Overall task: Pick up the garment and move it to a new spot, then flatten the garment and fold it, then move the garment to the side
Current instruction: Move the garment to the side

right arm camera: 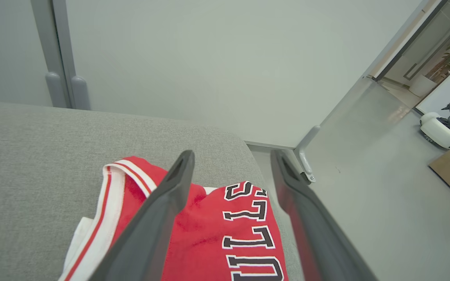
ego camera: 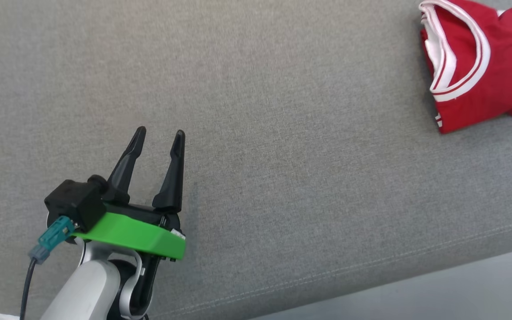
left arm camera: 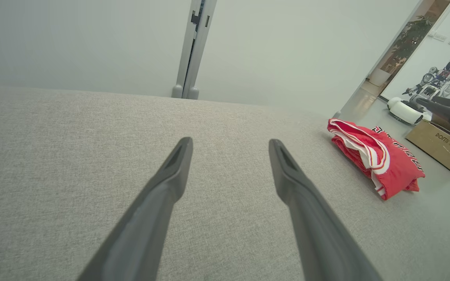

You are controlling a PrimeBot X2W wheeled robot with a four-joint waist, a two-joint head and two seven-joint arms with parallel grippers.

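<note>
Garment [ego camera: 469, 75], a red jersey w/ white trim, lies folded but lumpy at the far right end of the grey cushion [ego camera: 256, 155], close to its rounded corner. In the right wrist view the floor [right arm camera: 365, 218] starts just beyond it. Right fingers [right arm camera: 178, 175] hang over it spread wide, holding nothing; the fabric sits beneath them. Left fingers [ego camera: 174, 169] are also wide & empty, well apart from the garment, over bare cushion.

Task looks near done, so the risks are mostly about undoing it:
1) If the right fingers pull away low, a tip could prob. catch the loose neckline or trim & drag the top layer, opening the fold.
2) Garment is so near the edge that any drag toward the corner may tip it onto the floor.
3) Cloth looks thin & soft, so even a nudge could make the layers slide.

Safer bet: lift straight up, clear of the cloth, before any sideways move. Left side poses no evident threat.
</note>
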